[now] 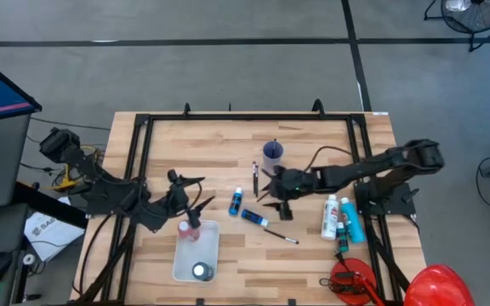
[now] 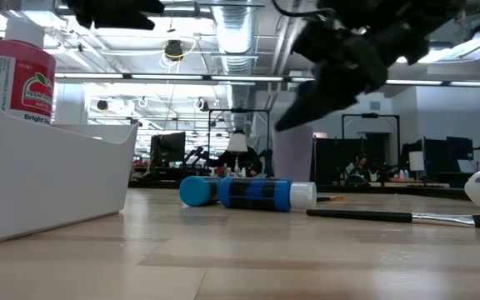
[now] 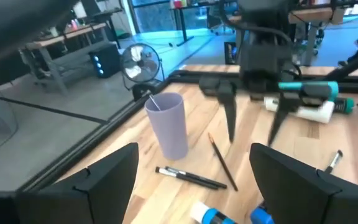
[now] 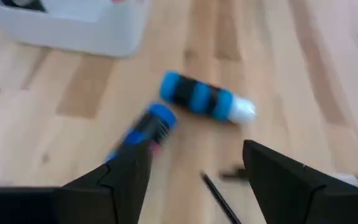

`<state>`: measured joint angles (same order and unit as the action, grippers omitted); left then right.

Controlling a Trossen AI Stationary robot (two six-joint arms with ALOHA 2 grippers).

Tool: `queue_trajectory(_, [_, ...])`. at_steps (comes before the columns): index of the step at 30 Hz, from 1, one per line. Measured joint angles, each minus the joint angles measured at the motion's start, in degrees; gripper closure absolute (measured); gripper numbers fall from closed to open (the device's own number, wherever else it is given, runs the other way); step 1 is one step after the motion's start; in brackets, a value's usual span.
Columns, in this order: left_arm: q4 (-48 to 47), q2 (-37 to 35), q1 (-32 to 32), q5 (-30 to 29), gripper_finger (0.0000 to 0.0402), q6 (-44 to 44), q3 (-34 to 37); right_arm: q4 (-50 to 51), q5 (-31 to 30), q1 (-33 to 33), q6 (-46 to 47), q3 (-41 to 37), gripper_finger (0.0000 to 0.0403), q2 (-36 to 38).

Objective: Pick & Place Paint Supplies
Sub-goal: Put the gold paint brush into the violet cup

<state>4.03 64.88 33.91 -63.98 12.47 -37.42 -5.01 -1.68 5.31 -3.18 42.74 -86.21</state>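
Two bottles sit in my white bin (image 1: 196,253); two blue bottles (image 1: 254,218), brushes (image 1: 281,235) remain. My right gripper (image 1: 276,201) hovers spread; left gripper (image 1: 196,194) spread.

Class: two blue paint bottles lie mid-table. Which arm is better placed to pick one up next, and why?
The right. Its open right gripper hangs just above the blue paint bottles, which show in its wrist view. The left gripper is high up behind the white bin.

"Bright" on red bottle (image 2: 19,79)
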Motion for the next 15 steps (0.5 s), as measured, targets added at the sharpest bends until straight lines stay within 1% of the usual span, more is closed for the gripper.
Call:
queue_trajectory(3, [0.2, 0.0, -1.6, 1.4, 0.0101, 1.0, 0.9, 6.7, 0.1, -1.6, 2.2, -3.0, 0.0159, 5.4])
queue_trajectory(6, [0.4, 0.0, -3.2, 3.6, 0.0101, 1.6, 1.7, 11.6, 0.2, -5.4, 4.9, -6.4, 0.0159, 9.6])
queue_trajectory(10, [0.9, 0.0, -5.1, 6.6, 0.0101, 1.7, 1.8, 12.1, -0.1, -10.5, 5.7, -10.0, 0.0159, 12.5])
queue_trajectory(15, [1.2, 0.0, -6.3, 8.5, 0.0101, 1.1, 1.8, 13.2, -0.1, -13.8, 4.9, -10.9, 0.0159, 12.9])
